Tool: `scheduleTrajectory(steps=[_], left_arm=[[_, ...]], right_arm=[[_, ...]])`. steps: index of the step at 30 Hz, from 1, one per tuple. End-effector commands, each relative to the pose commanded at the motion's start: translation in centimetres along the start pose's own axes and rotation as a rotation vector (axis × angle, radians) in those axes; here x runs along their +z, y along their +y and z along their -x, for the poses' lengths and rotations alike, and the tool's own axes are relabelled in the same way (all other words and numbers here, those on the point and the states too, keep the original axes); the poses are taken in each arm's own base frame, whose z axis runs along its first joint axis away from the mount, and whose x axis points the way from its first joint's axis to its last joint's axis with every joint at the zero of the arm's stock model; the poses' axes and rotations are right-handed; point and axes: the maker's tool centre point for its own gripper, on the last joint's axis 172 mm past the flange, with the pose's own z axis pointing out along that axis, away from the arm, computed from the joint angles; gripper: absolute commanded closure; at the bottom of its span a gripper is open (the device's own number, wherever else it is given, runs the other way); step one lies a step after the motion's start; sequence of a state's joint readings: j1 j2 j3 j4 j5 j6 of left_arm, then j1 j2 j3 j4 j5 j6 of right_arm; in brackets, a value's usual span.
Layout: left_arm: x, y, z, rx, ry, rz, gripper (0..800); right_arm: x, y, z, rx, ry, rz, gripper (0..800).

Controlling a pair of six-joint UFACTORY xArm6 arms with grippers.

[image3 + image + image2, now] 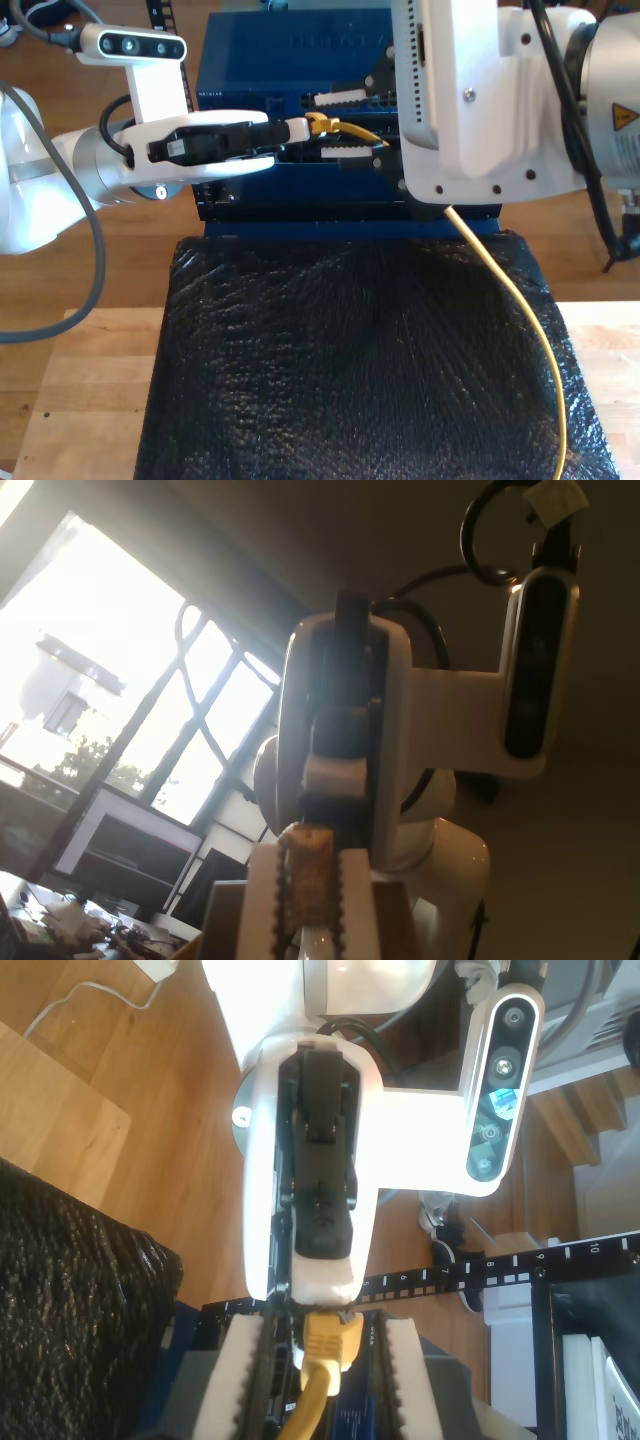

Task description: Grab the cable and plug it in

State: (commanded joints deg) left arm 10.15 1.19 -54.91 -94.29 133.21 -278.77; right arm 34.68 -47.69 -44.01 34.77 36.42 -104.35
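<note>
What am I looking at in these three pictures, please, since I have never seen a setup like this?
I am a robot with two white arms, each ending in an end effector with a small camera on it. The exterior view comes from a camera off the arms, looking down on the scene. Each wrist view looks along one arm towards the other. A crinkled black cover lies on a wooden surface, with a blue box behind it. My first end effector, at the exterior view's left, pinches the plug of the yellow cable. My second end effector has its fingers spread apart around that cable, which trails down over the cover.
</note>
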Motion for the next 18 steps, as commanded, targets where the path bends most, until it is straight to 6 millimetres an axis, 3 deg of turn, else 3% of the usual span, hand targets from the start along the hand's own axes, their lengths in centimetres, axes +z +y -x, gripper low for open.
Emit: scheduleTrajectory(steps=[18], left_arm=[[0.11, 0.19, 0.06, -0.001, -0.002, 0.009, 769]], right_arm=[[0.37, -0.25, 0.13, 0.002, -0.001, -0.009, 558]])
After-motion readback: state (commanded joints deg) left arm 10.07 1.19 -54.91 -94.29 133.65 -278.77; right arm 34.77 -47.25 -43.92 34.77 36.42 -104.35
